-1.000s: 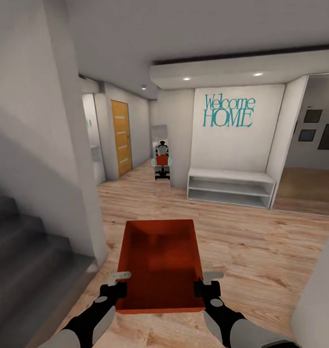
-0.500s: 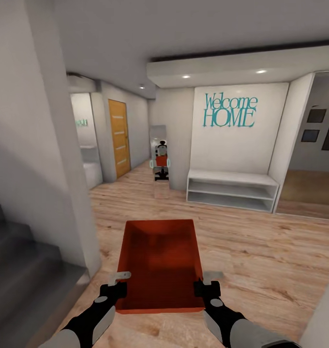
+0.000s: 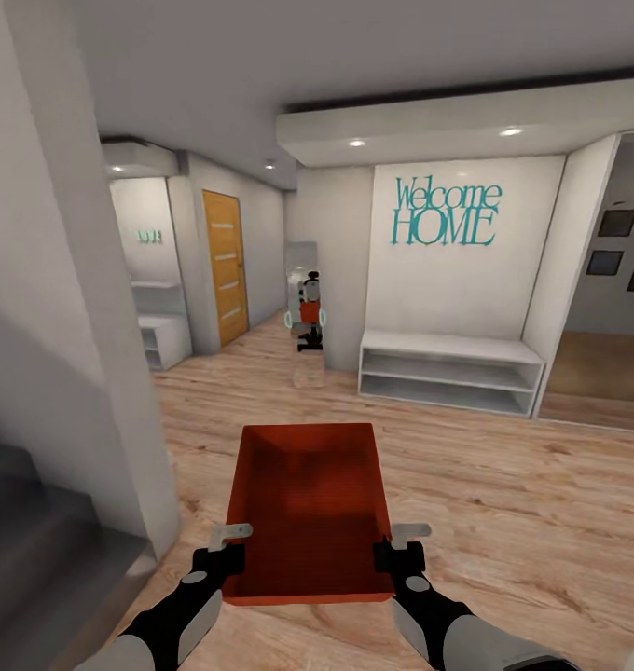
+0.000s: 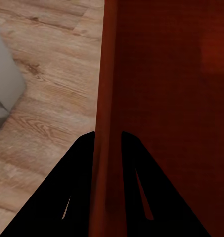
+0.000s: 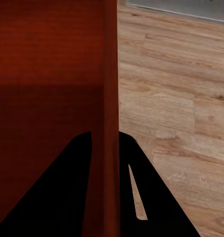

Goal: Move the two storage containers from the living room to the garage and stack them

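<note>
I carry one orange-red storage container [image 3: 308, 508] in front of me, empty and open-topped, held level above light wood plank flooring. My left gripper [image 3: 226, 557] is shut on its left wall near the closest corner; in the left wrist view the two black fingers [image 4: 82, 163] pinch the container wall [image 4: 104, 98]. On the opposite side my right gripper [image 3: 392, 557] is shut on the right wall, its fingers [image 5: 129, 163] clamping that wall [image 5: 111, 74].
A grey staircase [image 3: 37, 550] and white wall corner [image 3: 121, 419] stand close at the left. Ahead are a white low shelf bench [image 3: 447, 371] under a "Welcome HOME" sign [image 3: 445, 212], a mirror [image 3: 306, 298] showing the robot, and an orange door [image 3: 224, 266].
The whole view has shifted as the base moved: the left wall and stairs slid left, revealing more of the hallway and a white alcove. The container and both grippers keep their hold.
</note>
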Robot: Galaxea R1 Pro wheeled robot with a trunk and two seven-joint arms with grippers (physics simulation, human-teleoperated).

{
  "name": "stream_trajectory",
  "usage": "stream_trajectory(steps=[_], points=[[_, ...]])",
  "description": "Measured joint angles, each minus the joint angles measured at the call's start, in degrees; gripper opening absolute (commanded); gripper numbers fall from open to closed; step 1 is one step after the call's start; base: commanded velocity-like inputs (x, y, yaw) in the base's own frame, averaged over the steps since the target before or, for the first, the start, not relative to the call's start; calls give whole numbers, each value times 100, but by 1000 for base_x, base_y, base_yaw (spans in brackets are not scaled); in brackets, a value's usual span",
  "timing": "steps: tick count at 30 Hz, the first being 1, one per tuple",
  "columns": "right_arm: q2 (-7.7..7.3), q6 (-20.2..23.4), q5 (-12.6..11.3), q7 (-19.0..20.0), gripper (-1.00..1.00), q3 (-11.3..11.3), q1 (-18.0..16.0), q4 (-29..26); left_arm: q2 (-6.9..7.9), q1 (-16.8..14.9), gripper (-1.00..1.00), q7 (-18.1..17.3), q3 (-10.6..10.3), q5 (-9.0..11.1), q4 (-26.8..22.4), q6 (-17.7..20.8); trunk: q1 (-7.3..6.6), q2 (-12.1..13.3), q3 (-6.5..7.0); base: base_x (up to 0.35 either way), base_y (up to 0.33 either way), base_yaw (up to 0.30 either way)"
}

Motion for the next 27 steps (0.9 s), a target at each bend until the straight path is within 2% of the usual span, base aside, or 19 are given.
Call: stream_trajectory(steps=[27], points=[[-1,0,-2,1,-100,2,0,1,0,0,-100,4,-5,7,0,0,0,0,0,322,-72,0]])
